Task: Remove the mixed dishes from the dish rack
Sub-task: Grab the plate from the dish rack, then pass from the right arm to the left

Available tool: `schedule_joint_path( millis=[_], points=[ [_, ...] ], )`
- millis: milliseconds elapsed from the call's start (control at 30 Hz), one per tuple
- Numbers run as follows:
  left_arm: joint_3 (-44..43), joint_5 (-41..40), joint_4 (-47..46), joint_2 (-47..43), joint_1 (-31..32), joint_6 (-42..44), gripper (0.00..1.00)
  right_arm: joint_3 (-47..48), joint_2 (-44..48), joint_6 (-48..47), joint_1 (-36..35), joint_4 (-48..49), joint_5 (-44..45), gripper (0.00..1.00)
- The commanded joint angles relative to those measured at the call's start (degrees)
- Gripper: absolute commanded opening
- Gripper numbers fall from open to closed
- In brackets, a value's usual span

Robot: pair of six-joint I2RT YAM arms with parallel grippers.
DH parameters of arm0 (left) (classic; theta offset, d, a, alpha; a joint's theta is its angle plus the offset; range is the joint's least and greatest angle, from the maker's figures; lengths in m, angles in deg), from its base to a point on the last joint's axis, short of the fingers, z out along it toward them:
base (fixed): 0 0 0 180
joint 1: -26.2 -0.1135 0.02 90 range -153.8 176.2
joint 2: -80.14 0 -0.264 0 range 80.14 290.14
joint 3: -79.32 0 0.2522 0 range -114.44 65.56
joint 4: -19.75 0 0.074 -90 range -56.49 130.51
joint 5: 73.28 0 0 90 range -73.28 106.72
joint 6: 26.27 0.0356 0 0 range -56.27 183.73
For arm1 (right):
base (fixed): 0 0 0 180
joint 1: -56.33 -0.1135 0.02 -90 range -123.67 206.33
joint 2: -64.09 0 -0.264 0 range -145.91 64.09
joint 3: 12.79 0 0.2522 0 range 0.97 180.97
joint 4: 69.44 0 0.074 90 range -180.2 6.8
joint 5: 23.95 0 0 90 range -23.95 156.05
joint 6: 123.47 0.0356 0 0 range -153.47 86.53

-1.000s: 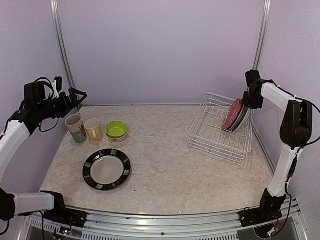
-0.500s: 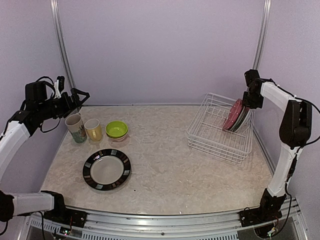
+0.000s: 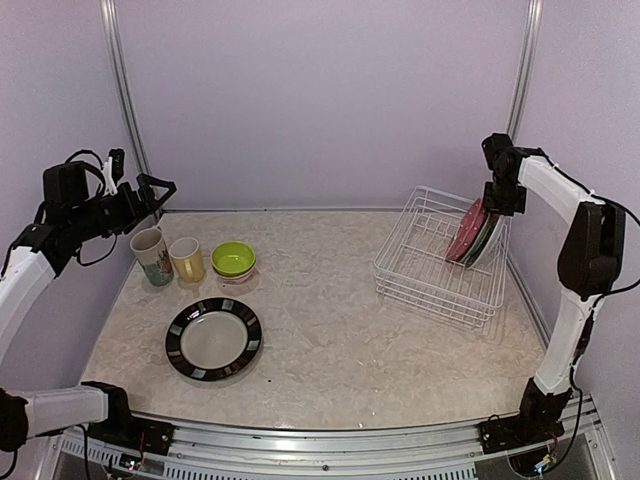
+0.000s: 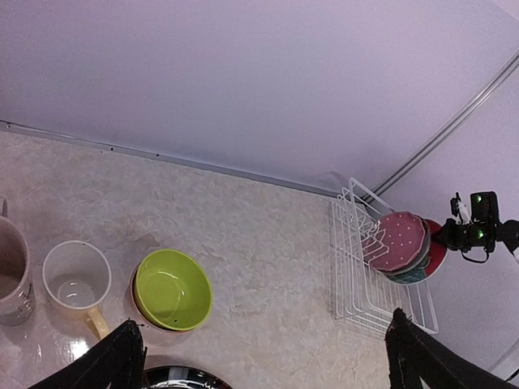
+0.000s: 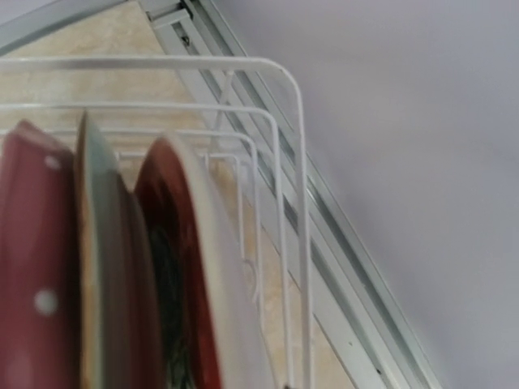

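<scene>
The white wire dish rack (image 3: 428, 268) stands at the right and holds the pink dotted plate (image 3: 464, 230) and the red-teal flower plate (image 3: 487, 237) upright. My right gripper (image 3: 497, 203) is closed on one of their top edges; its fingers do not show in the right wrist view, which is filled by the pink plate (image 5: 32, 284), a pale plate edge (image 5: 101, 259) and the flower plate (image 5: 174, 275). My left gripper (image 3: 150, 190) is open and empty, high at the far left. Below it stand the cream mug (image 3: 152, 256), yellow cup (image 3: 187, 259), lime-green bowl (image 3: 233, 258) and dark plate (image 3: 213, 338).
The lime bowl (image 4: 172, 289) sits nested in another bowl whose reddish rim (image 4: 134, 298) just shows. The back wall and a metal rail (image 5: 357, 275) run close behind the rack's right side. The left wrist view also shows the rack (image 4: 361, 279) far off at the right.
My right gripper has edged up and slightly left. My left arm has drawn back a little to the left. The dishes have not moved.
</scene>
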Motion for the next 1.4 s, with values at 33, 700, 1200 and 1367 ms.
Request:
schedule_joint_path(
  millis=[33, 700, 1200, 1367],
  points=[
    [0.73, 1.97, -0.3, -0.73, -0.52, -0.95, 0.99, 1.26, 9.35, 0.03, -1.33, -2.95, 7.99, 0.0],
    [0.21, 8.65, -0.78, 2.27, -4.84, -5.07, 0.99, -17.1, 33.15, -2.94, -2.07, 0.46, -9.5, 0.0],
    [-0.27, 12.97, -1.28, 8.5, -4.96, -6.99, 0.99, -35.59, 48.1, 4.54, -2.18, 20.22, -44.29, 0.0],
    [-0.65, 15.56, -1.27, 11.13, -4.58, -7.84, 0.99, -45.67, 48.86, 12.04, -2.8, 36.37, -54.63, 0.0]
  ],
)
